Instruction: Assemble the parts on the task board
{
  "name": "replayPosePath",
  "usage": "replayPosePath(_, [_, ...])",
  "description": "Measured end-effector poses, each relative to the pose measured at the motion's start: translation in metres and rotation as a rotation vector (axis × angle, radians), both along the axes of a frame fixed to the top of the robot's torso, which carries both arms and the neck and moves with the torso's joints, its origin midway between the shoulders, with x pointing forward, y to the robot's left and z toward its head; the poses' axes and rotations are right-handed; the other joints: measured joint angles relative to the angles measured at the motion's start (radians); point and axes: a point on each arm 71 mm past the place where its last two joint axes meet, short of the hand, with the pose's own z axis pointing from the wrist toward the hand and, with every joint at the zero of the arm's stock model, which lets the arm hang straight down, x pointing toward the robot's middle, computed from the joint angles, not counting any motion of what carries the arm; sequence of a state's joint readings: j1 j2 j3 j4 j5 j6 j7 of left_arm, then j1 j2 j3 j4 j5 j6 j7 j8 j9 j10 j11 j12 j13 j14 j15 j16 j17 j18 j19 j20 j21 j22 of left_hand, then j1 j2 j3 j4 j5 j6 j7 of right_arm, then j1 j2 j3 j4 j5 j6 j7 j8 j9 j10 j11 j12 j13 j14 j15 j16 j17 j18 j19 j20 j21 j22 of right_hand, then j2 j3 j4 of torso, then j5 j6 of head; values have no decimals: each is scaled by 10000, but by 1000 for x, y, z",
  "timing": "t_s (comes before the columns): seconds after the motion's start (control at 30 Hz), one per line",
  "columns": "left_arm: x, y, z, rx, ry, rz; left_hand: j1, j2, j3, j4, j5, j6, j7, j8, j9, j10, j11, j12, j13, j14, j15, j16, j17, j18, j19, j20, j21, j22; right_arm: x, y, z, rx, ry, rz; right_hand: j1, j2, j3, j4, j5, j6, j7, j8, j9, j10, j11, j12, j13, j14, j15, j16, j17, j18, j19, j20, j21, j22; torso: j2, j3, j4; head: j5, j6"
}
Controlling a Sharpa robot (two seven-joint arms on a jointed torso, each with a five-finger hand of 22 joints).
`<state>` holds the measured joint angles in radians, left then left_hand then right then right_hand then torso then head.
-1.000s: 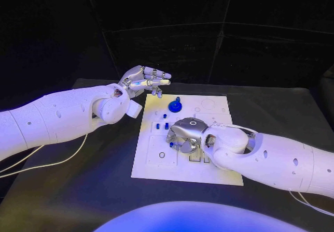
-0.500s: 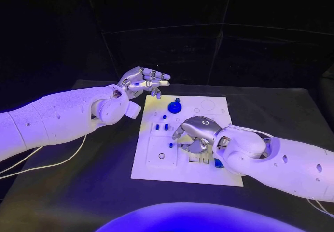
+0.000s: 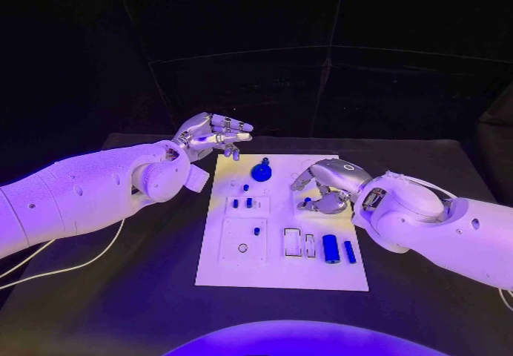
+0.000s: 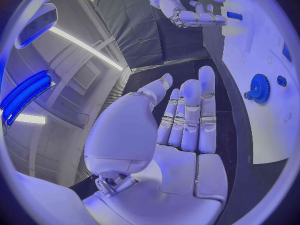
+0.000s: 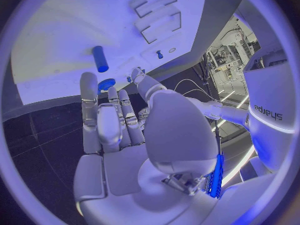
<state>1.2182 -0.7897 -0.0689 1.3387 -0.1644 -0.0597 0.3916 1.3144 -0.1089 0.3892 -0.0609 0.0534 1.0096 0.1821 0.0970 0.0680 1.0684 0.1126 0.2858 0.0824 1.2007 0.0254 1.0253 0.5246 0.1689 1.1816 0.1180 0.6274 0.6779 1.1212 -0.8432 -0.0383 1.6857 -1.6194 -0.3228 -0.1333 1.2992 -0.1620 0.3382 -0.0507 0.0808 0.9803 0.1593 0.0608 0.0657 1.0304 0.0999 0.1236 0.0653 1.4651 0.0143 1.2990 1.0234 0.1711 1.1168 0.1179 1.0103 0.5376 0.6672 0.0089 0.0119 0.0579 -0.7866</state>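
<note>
We are seeing the right hand [image 3: 326,189] lifting back off the lower slots, uncovering a blue cylinder [image 3: 331,248] and a thin bar [image 3: 350,251] lying there on the board [image 3: 230,274]. Its fingers are curled in, grasping nothing. The left hand [image 3: 214,133] is hovering at the board's far corner, fingers apart and free. A toothed blue gear [image 3: 261,172] is standing on the flat white plate, on the matte black bench [image 3: 118,297].
</note>
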Motion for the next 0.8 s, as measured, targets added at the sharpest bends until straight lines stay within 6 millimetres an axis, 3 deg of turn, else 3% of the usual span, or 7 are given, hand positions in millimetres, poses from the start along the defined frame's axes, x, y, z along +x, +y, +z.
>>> replayPosePath(0.3, [0, 0, -1, 4, 26, -29, 0, 0, 0, 0, 0, 0, 0, 0, 0, -2, 2, 0, 0, 0, 0, 0, -8, 0, 0, 0, 0, -1, 10, -15, -6, -642, 320, -552, 338, 57, -575, -26, -77, -46, -46, 0, 3, -196, 54, 109, 0, 0, 0, 42, -5, 0, 0, 0, -92, -92, 15, -4, 15, -66, 81])
replayPosePath(0.6, [0, 0, -1, 6, 34, -35, 0, 0, 0, 0, 0, 0, 0, 0, 0, -37, 37, 0, 0, 0, 0, 0, -8, 0, 0, 0, 0, -15, 12, -11, -12, -1304, 648, -501, 670, 389, -723, -12, -77, 45, -102, 50, 26, -217, 11, 369, 9, 0, 0, 42, -68, 0, 41, -40, -144, -141, 19, 1, 21, -62, 68])
replayPosePath(0.8, [0, 0, -1, 7, 37, -35, 0, 0, 0, 1, 0, 0, 0, 0, 0, -37, 37, 0, 0, 0, 0, 0, -8, -1, 0, 0, 0, -14, 12, -8, -14, -1637, 838, -404, 753, 640, -687, 24, -76, 404, -107, 116, 40, 507, -100, 651, 8, 16, -61, 120, 41, -1, 184, -113, -44, 84, 19, 3, 25, -32, 30])
